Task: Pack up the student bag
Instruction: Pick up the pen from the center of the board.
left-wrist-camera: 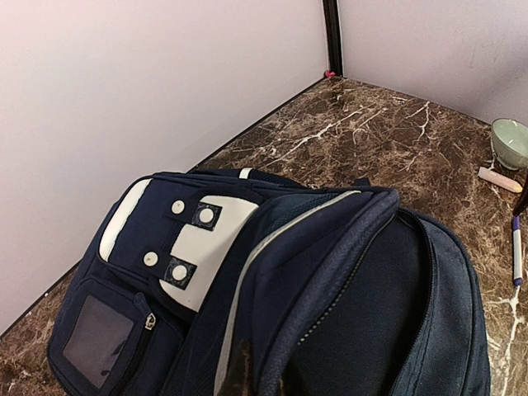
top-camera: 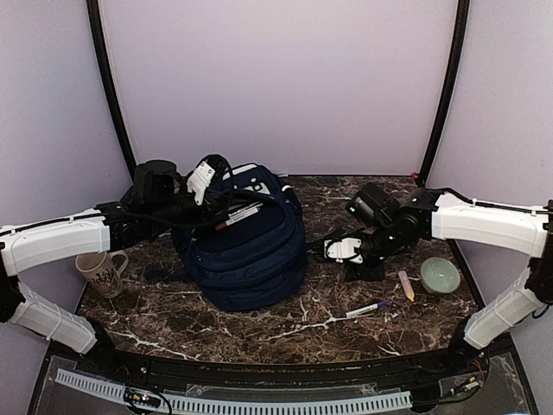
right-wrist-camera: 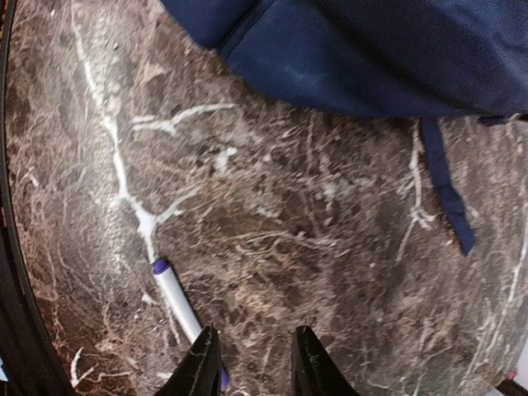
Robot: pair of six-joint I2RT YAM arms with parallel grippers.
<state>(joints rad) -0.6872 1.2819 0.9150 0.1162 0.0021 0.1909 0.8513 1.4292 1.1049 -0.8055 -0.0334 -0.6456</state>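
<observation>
Student bag [top-camera: 251,255]: big and dark blue, lying on its back a bit left of the middle of the top view, on the brown marble table [top-camera: 285,333].

Far left of that view: a pale mug [top-camera: 101,273] with writing on it, standing apart from the bag.

Next, at the top end of the bag: the left gripper [top-camera: 200,183], shut tight. Cannot tell if any cloth is pinched.

On top of the bag: a white marker [top-camera: 238,216] with a dark tip.

Just right of the bag: the right gripper [top-camera: 343,251], low over the table, open a little, holding nothing.

Lower right: a purple-capped pen [top-camera: 367,309], flat on the table, one end by a finger [right-wrist-camera: 202,363] in the right wrist view.

Further right: a pink chalk stick [top-camera: 405,285], then a green bowl [top-camera: 440,275].
</observation>
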